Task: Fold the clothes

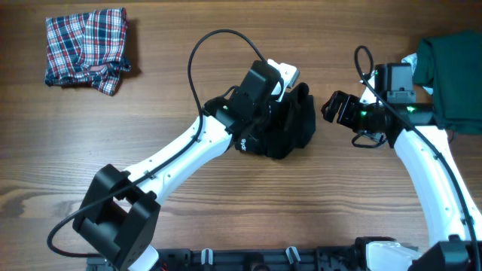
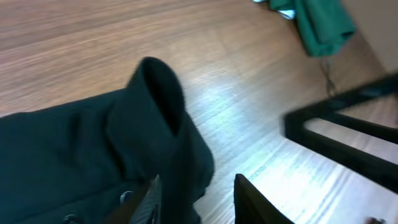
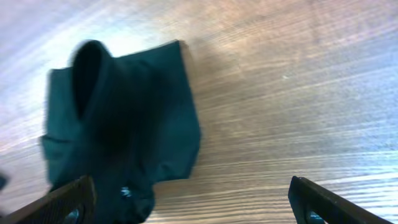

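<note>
Bright, even light is falling on the wooden table (image 1: 316, 203), casting only faint, soft shadows. In the left wrist view glare is whitening the wood toward 5 o'clock, while the black shirt (image 2: 62, 143) is showing almost no detail. Motion blur is smearing the left part of the right wrist view.

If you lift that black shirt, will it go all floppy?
Probably floppy: the black shirt lies in soft, lumpy folds, its collar curling over. Lifted by one edge, it would likely droop and unfold. Pushed, it would probably bunch up rather than slide across the wooden table.
</note>
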Motion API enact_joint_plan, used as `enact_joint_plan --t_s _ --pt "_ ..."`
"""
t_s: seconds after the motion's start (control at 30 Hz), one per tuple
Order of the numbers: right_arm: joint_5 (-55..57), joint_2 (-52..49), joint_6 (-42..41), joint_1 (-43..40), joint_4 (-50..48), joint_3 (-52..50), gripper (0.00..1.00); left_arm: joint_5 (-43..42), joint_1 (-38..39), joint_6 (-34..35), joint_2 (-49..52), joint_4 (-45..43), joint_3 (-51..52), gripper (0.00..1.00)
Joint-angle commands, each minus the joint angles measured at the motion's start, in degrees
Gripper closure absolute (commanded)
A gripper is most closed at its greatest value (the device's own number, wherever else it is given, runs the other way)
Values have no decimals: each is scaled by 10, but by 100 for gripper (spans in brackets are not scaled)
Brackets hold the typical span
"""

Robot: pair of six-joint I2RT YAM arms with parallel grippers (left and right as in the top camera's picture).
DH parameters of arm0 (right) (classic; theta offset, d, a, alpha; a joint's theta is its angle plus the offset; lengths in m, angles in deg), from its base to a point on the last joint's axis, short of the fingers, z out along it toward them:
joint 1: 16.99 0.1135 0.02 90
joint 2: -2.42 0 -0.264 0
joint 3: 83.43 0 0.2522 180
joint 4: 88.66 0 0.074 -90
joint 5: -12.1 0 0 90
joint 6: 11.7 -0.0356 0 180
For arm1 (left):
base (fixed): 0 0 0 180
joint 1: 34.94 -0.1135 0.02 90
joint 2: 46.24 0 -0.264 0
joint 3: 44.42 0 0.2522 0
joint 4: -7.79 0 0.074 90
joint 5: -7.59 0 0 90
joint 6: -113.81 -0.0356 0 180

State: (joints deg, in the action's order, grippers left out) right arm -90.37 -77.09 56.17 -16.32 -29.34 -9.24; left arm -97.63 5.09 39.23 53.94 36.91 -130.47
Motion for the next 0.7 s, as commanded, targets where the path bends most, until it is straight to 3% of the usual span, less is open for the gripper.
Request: enact_joint_plan --t_s 0.0,0.13,0.23,0.3,0.33,0.37,0.4,0.53,0.67 --pt "-87 29 28 0 -8 5 0 119 -19 5 -19 32 -21 60" --pt "-157 40 35 0 -41 5 3 283 -94 19 -106 89 -34 60" --pt "-252 40 41 10 -90 5 11 292 -174 36 -159 146 -34 55" --pt "-261 37 35 30 -110 5 31 291 -223 56 -170 206 -34 48" --pt "-259 32 21 47 -122 5 74 287 -249 74 -170 245 -34 41" --pt "-259 23 8 66 -137 5 89 282 -268 90 -168 269 -34 37" --pt "-259 16 1 82 -150 5 96 276 -286 106 -166 291 -34 33" --pt "-211 -46 -49 168 -216 5 96 257 -331 125 -165 322 -33 8" --pt "-174 -109 -66 222 -238 5 96 255 -340 125 -165 330 -34 1"
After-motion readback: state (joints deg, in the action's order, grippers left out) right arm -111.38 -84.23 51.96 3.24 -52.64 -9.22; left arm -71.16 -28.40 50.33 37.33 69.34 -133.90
